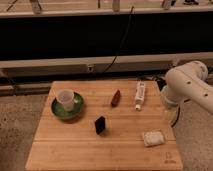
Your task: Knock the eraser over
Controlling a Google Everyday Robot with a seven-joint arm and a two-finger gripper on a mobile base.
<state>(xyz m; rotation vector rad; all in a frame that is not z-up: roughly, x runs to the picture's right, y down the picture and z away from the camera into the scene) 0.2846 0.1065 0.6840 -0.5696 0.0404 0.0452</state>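
The eraser [100, 125] is a small black block standing on its end near the middle of the wooden table [75, 150]. It is in front of the green plate and the reddish-brown object. Only the white arm [187, 87] shows, at the right edge beside the table. My gripper is not in view; it lies somewhere out of the frame or behind the arm's links. Nothing touches the eraser.
A white cup [65, 99] sits on a green plate [60, 112] at the left. A reddish-brown tapered object [115, 98] and a white tube [140, 95] lie at the back. A pale square sponge [153, 137] lies at the front right. A black cable [122, 42] hangs behind the table.
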